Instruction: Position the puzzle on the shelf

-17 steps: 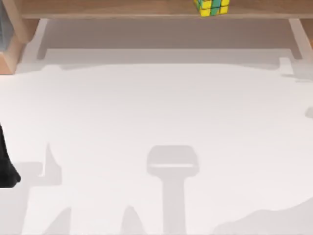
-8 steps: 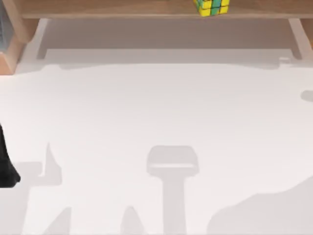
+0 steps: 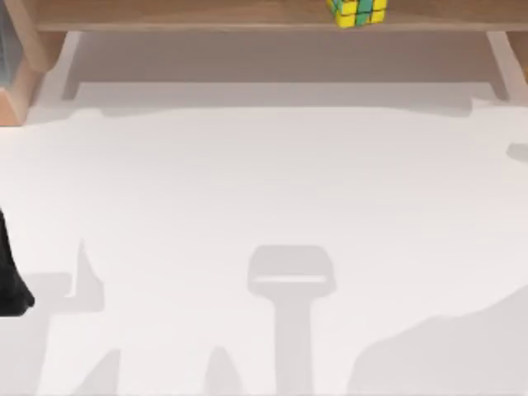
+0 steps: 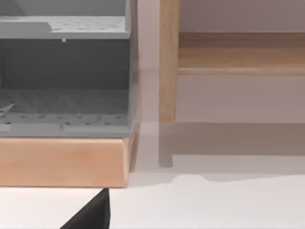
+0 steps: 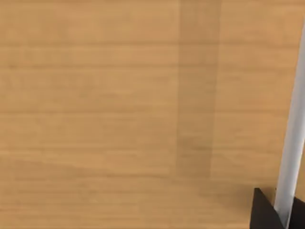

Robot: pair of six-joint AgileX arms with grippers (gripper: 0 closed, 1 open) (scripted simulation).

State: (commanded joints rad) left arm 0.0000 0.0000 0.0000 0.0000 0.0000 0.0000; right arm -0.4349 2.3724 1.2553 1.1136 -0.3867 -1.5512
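Puzzle (image 3: 356,11) stays put on the shelf (image 3: 181,15), only our arms' shadows shift on the worktop (image 3: 264,181); placement looks done, gripper states we cannot tell.

From above, I see the white table top (image 3: 264,198) lying bare across its whole middle, so passage there is free. Along the far edge, the long light-brown wooden shelf (image 3: 190,15) bars the way, its pale side supports standing at the far left and far right. The small yellow and green puzzle cube (image 3: 357,11) sits on the board, right of centre. At far left, a grey perforated rack on a wooden base (image 4: 64,160) stands just beside the shelf's upright. A black arm part (image 3: 11,280) intrudes at the left edge.
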